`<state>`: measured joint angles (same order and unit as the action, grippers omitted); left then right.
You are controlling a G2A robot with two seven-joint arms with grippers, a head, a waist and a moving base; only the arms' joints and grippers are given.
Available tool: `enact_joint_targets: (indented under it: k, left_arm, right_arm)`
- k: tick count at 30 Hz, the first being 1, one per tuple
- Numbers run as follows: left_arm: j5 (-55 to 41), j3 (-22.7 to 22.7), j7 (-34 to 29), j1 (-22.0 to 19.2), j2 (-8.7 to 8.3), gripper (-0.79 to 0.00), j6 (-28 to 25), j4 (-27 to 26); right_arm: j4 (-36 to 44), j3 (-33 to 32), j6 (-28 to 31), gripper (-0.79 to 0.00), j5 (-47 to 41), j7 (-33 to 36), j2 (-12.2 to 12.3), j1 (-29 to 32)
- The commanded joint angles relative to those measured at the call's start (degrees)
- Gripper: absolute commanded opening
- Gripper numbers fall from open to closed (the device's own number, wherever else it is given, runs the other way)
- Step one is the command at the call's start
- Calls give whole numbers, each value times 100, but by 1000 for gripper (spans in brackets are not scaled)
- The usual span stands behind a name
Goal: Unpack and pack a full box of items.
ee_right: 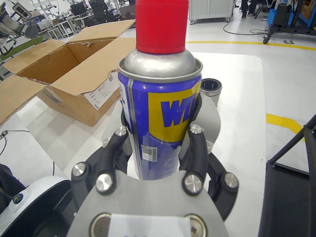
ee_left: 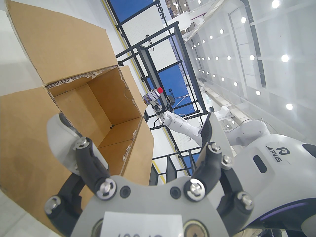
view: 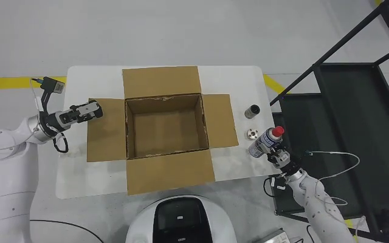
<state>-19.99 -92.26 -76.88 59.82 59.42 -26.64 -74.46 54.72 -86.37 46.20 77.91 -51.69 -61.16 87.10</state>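
Observation:
An open cardboard box (view: 164, 126) with all flaps spread sits mid-table; its inside looks bare. My right gripper (view: 275, 155) is shut on a blue spray can (ee_right: 158, 104) with a red cap (view: 278, 131), held at the table's right front corner, right of the box (ee_right: 71, 72). My left gripper (ee_left: 138, 134) stands open with nothing between its fingers, over the box's left flap (view: 107, 130). From the left wrist view the can (ee_left: 153, 96) shows far off beyond the box (ee_left: 93, 104).
Two small metal cylinders stand on the white table (view: 243, 79) right of the box: a dark one (view: 251, 112) and a lighter one (view: 251, 133). A black metal rack (view: 340, 121) stands just off the table's right edge.

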Motion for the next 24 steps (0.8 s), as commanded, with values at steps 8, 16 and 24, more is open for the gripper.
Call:
enact_joint_targets:
  k: [8, 16, 24]
  left_arm:
    - [0, 0, 0, 0, 0, 0, 0, 0]
    - [0, 0, 0, 0, 0, 0, 0, 0]
    - [0, 0, 0, 0, 0, 0, 0, 0]
  right_arm:
    - [-748, 347, -542, -785, 271, -605, -92, -385]
    - [-1405, 703, -966, -785, 380, -1104, -218, -771]
    - [-1986, 949, -1164, -785, 363, -1409, -328, -1147]
